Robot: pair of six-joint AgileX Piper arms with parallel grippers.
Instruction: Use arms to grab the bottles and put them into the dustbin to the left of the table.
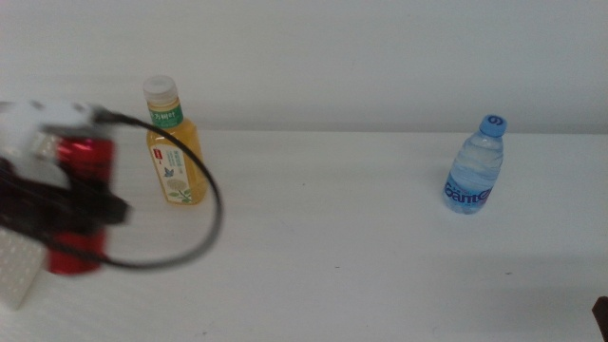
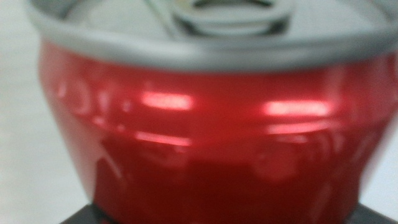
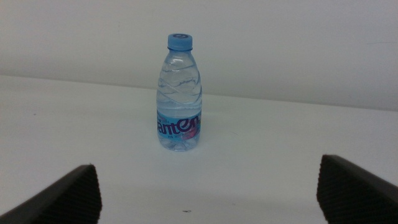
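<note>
A plain white table (image 1: 332, 237) meets a bare white wall behind it. At the middle view's left edge, blurred, the left gripper (image 1: 57, 204) is clamped around the red can (image 1: 78, 204), just above a corner of the white perforated basket (image 1: 17, 271). The yellow juice bottle (image 1: 173, 142) stands upright nearby. The right gripper (image 3: 208, 190), jaws spread wide, faces the upright water bottle (image 3: 180, 93) standing well apart on the table's right.

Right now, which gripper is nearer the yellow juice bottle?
Left. The left gripper, holding the red soda can, is just beside the yellow juice bottle; the right gripper faces the water bottle across the table.
</note>
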